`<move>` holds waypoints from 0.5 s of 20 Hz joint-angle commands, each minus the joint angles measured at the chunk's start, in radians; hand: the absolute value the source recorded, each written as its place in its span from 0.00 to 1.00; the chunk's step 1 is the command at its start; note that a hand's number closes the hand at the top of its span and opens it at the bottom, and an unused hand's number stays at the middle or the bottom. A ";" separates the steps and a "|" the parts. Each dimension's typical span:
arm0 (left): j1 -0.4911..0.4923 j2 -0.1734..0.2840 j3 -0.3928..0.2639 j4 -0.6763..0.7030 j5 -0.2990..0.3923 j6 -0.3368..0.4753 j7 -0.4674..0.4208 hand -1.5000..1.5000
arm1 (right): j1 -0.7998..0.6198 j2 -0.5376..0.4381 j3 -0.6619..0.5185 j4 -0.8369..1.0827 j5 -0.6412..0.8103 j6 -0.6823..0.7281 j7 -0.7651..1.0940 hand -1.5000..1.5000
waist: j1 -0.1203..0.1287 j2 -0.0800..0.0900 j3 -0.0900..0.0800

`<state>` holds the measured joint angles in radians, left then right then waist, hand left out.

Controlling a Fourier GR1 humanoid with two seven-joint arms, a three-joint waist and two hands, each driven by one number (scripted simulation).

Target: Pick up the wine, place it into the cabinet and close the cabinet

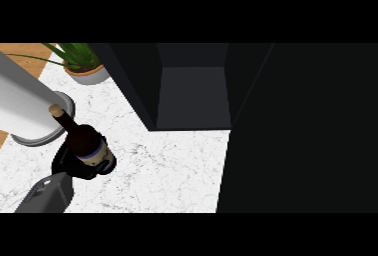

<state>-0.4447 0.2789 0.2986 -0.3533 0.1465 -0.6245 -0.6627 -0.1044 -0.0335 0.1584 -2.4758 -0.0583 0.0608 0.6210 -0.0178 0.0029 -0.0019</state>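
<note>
You have the wine (85, 140) in the left hand (74, 167), at the lower left of the frame over the white counter (170, 165). The bottle's long axis runs from lower right to upper left: its cork end points toward the upper left, close to the base of the paper towel roll (26, 105), and its wider body with the pale label sits down toward the hand. It leans rather than standing straight as you see it from above.

The hand is just below and around the bottle's lower body, dark fingers curled about it, and the base shows past them. The grey forearm comes in from the lower left edge beneath it.

The cabinet (192, 85) is at the upper middle of the frame, well to the right of the bottle, its dark interior showing. Its door (295, 130) fills the right side of the frame as a dark panel. A potted plant (83, 65) stands at the upper left, beyond the roll.

You cannot see the right hand anywhere.
</note>
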 commanded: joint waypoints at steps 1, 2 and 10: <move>0.013 -0.028 -0.016 -0.024 0.010 -0.127 -0.066 1.00 | 0.071 -0.003 0.023 -0.065 -0.025 0.022 -0.003 0.00 | 0.007 -0.003 0.001; -0.015 -0.035 0.013 0.001 0.028 -0.059 -0.074 1.00 | 0.036 -0.023 -0.072 -0.032 -0.097 0.036 -0.029 0.00 | 0.004 0.001 0.001; 0.085 -0.189 0.072 -0.107 0.113 0.228 -0.142 1.00 | 0.077 0.017 0.035 -0.088 0.007 0.008 -0.006 0.00 | 0.015 -0.006 0.002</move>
<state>-0.3932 0.1365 0.3648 -0.4163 0.2393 -0.4261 -0.7356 -0.0680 -0.0295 0.1531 -2.4707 -0.0586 0.0788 0.5868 -0.0043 -0.0010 -0.0003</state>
